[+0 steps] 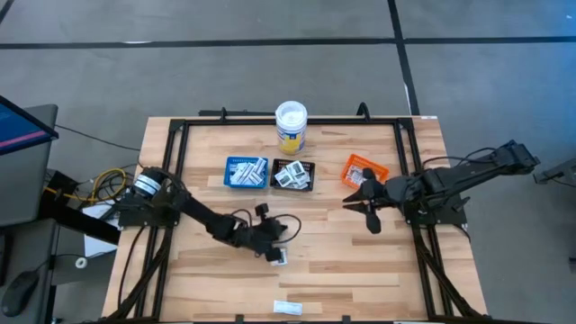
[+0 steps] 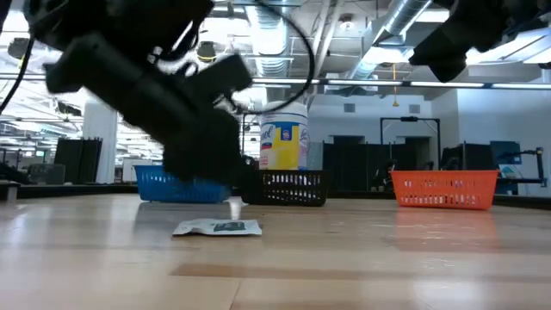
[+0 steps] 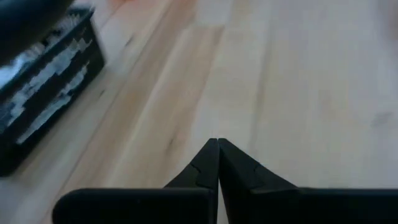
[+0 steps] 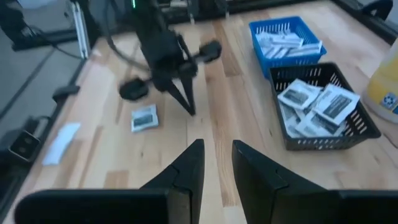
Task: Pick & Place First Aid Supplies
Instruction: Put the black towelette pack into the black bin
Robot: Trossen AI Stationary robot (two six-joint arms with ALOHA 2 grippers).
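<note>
My left gripper (image 1: 286, 236) (image 3: 217, 144) hovers shut at the table's middle, slanting down, with nothing between its fingers. A squarish white packet (image 1: 279, 257) (image 4: 144, 118) lies flat on the wood just nearer the front edge than those fingertips (image 4: 190, 109). A narrow white packet (image 1: 288, 308) lies by the front edge. The blue tray (image 1: 246, 173) holds strip packets, and the black tray (image 1: 293, 175) holds squarish ones. My right gripper (image 1: 369, 211) (image 4: 217, 155) waits open above the table's right part.
An orange tray (image 1: 364, 171) sits right of the black one. A white-lidded tub (image 1: 291, 126) stands behind the trays at the far edge. A black frame (image 1: 180, 135) rims the table. Bare wood lies between the two grippers and toward the front.
</note>
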